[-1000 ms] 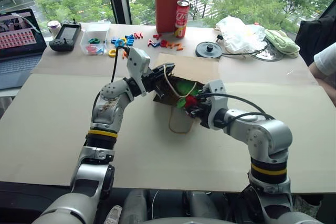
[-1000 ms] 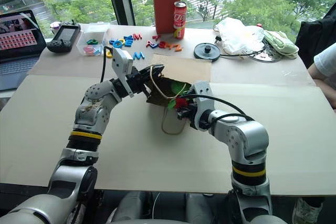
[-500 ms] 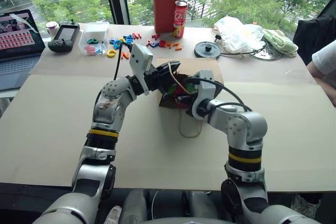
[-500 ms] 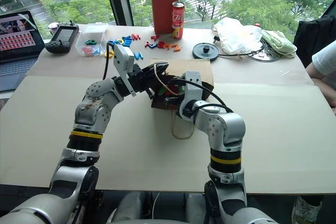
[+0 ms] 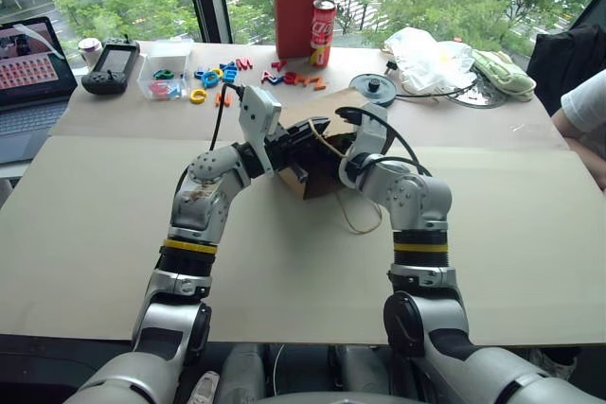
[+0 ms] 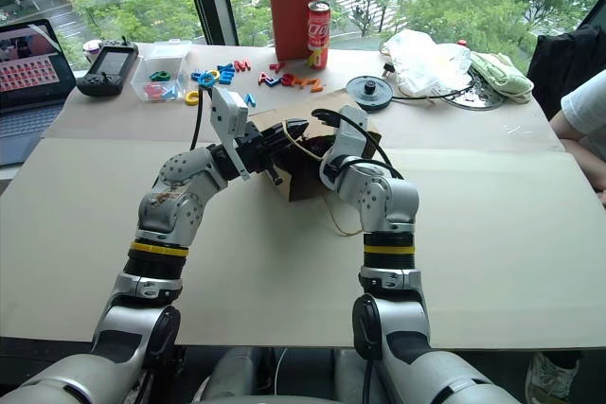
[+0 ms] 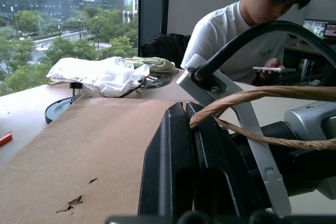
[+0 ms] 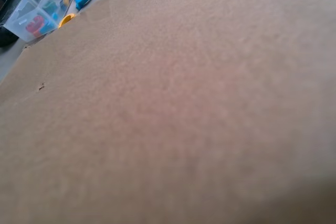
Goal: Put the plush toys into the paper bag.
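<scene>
The brown paper bag (image 5: pixel 317 113) lies on its side in the middle of the table, mouth toward me. My left gripper (image 5: pixel 311 135) is shut on its upper twisted handle, holding the mouth up. In the left wrist view the black fingers (image 7: pixel 173 150) are pressed together with the handle (image 7: pixel 247 98) running across them. My right gripper (image 5: pixel 343 153) reaches into the bag's mouth, its front end hidden by the paper. The plush toys are hidden. The other loop handle (image 5: pixel 358 219) trails on the table.
Behind the bag stand a tall red box (image 5: pixel 300 2), a soda can (image 5: pixel 323 32) and a black disc (image 5: pixel 376 89). Plastic letters (image 5: pixel 213 73) and a clear box (image 5: pixel 169 80) lie back left. A white plastic bag (image 5: pixel 431 59) is back right. A person (image 7: pixel 247 30) sits at the right edge.
My right arm has pushed forward into the bag's mouth. The red and green toys that showed at the mouth are now out of sight. The left gripper keeps its hold.
</scene>
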